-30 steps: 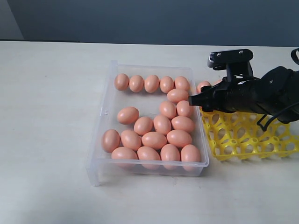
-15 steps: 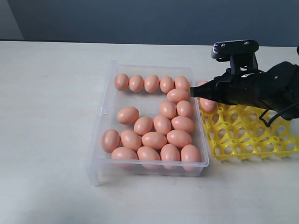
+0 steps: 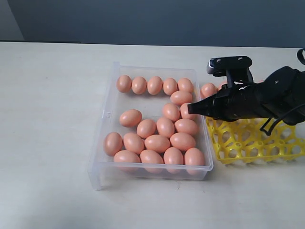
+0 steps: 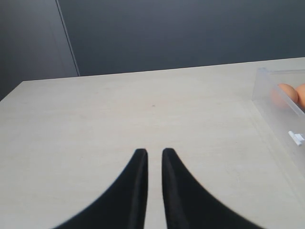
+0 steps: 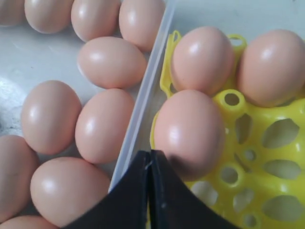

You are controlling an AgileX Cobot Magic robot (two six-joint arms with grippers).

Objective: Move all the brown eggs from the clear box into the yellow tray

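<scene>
Eggs (image 3: 157, 143) lie loose in the box (image 3: 108, 114), which sits in the middle of the exterior frame on a pale table (image 3: 52, 119). About twenty are in it: a row of five along the far wall, the rest crowded toward the right and near sides, many of them touching. The left part of the floor just in front of that row is bare. The tray (image 3: 252, 143) stands just right of the box, its near-left corner close to the box's right wall. At the tray's far-left corner one egg (image 3: 208, 89) shows in the exterior view; the black arm (image 3: 267, 98) covers much of the tray beyond it. The right wrist view shows three eggs seated in cups at that corner, two side by side and one (image 5: 190, 133) in the next row, nearest the fingertips.

The right gripper (image 3: 191, 108) extends from the right edge of the exterior frame and points left, its tip over the box's right rim, at centre right. Its jaws are pressed together with nothing between them. In the wrist view the fingertips (image 5: 140, 167) meet just beside the nearest tray egg, above the clear rim.

The left gripper (image 4: 154, 152) shows only in its own view, over bare table, well apart from the box corner. Its fingers stand a narrow slit apart and hold nothing.
</scene>
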